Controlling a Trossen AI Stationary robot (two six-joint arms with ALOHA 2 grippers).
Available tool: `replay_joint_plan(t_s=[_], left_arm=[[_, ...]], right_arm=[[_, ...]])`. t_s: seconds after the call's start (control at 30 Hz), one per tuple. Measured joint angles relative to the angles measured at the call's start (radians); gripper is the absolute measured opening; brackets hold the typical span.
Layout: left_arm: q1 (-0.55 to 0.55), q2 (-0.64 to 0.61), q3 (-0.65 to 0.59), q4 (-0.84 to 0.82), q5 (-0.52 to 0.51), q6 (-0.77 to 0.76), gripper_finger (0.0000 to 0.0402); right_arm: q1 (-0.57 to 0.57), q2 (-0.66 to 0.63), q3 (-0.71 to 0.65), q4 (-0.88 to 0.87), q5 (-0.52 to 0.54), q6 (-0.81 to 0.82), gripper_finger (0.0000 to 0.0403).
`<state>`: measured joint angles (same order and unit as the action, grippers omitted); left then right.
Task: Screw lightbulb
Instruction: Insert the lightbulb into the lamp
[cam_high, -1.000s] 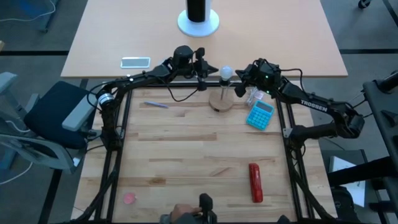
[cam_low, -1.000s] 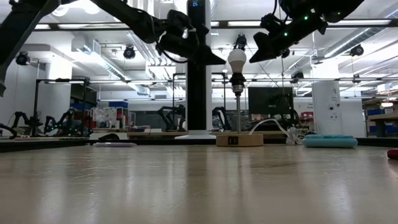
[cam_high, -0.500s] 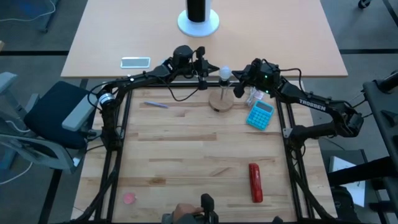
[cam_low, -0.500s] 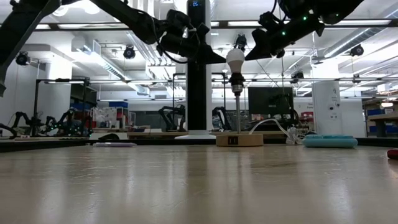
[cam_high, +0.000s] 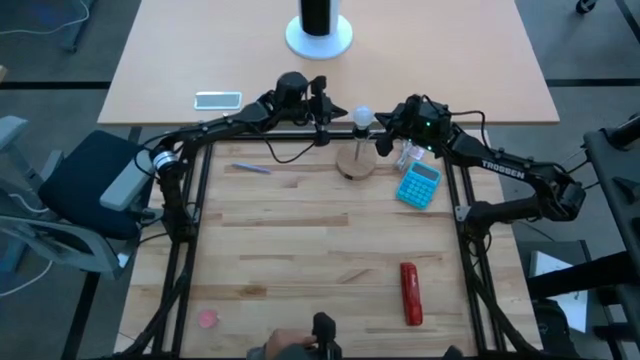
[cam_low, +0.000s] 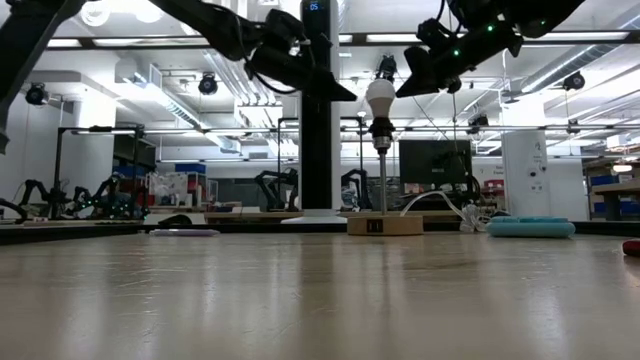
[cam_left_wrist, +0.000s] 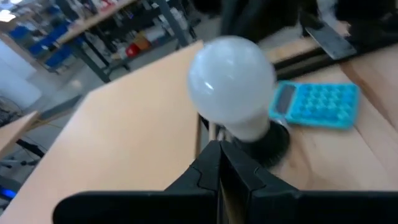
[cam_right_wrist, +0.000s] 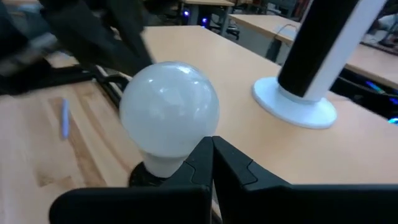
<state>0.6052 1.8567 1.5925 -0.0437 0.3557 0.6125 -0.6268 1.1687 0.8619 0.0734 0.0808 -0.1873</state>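
We see the lightbulb (cam_high: 363, 117) seated upright on top of the thin post that rises from the round wooden disc (cam_high: 355, 163), near the far edge of the wooden table (cam_high: 300, 250). In the low view the bulb (cam_low: 380, 97) sits at the post's tip, bare on both sides.

Our left gripper (cam_high: 322, 118) hangs at the bulb's nine o'clock in the high view, fingers pressed together and holding nothing; its wrist view shows the bulb (cam_left_wrist: 233, 86) just past the closed fingertips (cam_left_wrist: 219, 163), apart from them. Our right gripper (cam_high: 386, 121) hangs at the bulb's three o'clock, fingers likewise together and empty, with the bulb (cam_right_wrist: 169, 111) just beyond its tips (cam_right_wrist: 211, 160).

Against the frame a second ago, we find the left gripper has drawn slightly away from the bulb towards nine o'clock, while the right gripper has barely moved. The bulb itself has not shifted.

The blue calculator (cam_high: 418, 184) lies at the disc's four o'clock, just beside it. The red object (cam_high: 410, 293) lies well apart, towards five o'clock. The large white cylinder base (cam_high: 319, 36) stands on the far table, at the bulb's eleven o'clock.
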Motion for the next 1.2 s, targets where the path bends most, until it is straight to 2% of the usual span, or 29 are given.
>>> replay_joint_plan(t_s=[0.13, 0.3, 0.7, 1.2], left_arm=[[0.000, -0.014, 0.000, -0.057, 0.050, 0.033, 0.0000], [-0.008, -0.004, 0.000, 0.015, 0.102, 0.020, 0.0000], [-0.019, 0.044, 0.000, 0.114, 0.103, -0.028, 0.0000], [-0.016, 0.050, 0.000, 0.122, 0.051, -0.040, 0.0000]], right_arm=[[-0.016, 0.000, 0.000, -0.002, -0.001, -0.021, 0.0000], [-0.018, 0.001, 0.000, 0.011, -0.004, -0.032, 0.0000], [-0.018, 0.001, 0.000, 0.010, -0.049, -0.026, 0.0000], [0.009, -0.005, 0.001, -0.067, -0.102, 0.016, 0.0000]])
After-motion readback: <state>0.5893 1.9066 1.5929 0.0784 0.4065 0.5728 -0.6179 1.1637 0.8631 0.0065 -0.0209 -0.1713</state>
